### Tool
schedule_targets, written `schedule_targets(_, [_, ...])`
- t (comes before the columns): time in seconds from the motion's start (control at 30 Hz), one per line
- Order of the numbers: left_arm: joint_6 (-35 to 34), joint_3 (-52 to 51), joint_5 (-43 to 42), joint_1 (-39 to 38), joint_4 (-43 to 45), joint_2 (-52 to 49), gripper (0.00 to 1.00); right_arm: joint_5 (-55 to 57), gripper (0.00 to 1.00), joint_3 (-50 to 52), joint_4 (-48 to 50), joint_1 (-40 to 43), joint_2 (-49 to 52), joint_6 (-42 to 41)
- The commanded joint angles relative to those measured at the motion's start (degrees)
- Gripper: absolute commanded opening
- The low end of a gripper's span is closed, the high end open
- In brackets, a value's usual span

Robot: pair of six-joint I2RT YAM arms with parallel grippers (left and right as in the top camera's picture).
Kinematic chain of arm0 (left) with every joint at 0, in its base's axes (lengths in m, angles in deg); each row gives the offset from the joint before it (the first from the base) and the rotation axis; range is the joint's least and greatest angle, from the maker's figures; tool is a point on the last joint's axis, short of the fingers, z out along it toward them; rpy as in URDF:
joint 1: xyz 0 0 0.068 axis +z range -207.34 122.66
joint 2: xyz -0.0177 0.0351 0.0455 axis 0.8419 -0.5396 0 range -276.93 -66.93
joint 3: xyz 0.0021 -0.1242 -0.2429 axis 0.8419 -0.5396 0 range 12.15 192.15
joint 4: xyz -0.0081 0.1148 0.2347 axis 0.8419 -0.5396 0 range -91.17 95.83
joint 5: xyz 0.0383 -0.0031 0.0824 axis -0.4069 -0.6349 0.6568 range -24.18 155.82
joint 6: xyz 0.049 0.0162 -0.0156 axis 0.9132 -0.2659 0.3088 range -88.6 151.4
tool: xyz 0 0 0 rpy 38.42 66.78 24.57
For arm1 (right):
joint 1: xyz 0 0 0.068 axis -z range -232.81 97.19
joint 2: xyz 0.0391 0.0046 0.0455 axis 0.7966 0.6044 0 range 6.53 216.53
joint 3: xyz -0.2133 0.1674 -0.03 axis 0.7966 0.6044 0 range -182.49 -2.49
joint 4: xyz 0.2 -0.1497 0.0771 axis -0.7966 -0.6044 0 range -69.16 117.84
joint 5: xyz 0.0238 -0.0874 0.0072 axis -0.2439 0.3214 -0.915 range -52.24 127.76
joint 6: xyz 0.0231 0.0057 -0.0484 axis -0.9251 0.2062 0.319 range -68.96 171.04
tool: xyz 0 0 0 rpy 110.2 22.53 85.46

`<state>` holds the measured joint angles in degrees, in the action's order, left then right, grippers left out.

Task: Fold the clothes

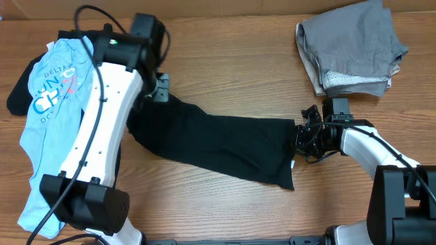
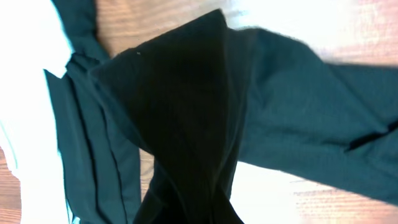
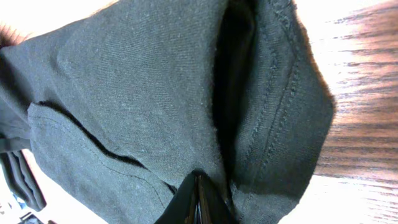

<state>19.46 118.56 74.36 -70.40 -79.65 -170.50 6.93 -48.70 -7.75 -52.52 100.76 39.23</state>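
A black garment (image 1: pixel 218 146) lies stretched across the middle of the table between my two grippers. My left gripper (image 1: pixel 155 87) holds its left end near the table's back left; in the left wrist view the black cloth (image 2: pixel 186 124) hangs from the jaws and hides the fingers. My right gripper (image 1: pixel 303 136) is shut on the garment's right hem, with the fingertips (image 3: pixel 198 199) pinching the dark fabric (image 3: pixel 143 93).
A light blue printed t-shirt (image 1: pixel 48 116) lies at the left over another dark garment (image 1: pixel 17 95). A folded grey garment pile (image 1: pixel 351 47) sits at the back right. Wooden table (image 1: pixel 225 54) shows between them.
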Motion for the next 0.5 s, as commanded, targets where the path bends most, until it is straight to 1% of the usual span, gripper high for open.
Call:
schedule_targets(0.0, [-1.4,-2.16,-0.68,-0.9,0.46,-2.99,0.04,0.79,0.04,0.26,0.37,-0.07,-0.74,-0.46])
schedule_targets(0.23, [-1.42,-2.49,-4.33,-3.61,1.49,-7.91,0.04,0.79,0.04,0.26,0.5,-0.07,-0.74,-0.46])
schedule_targets(0.47, [-1.42,-2.49,-8.59,-9.03,4.94,-14.34,0.04,0.79,0.04,0.26,0.42,-0.07,-0.74,-0.46])
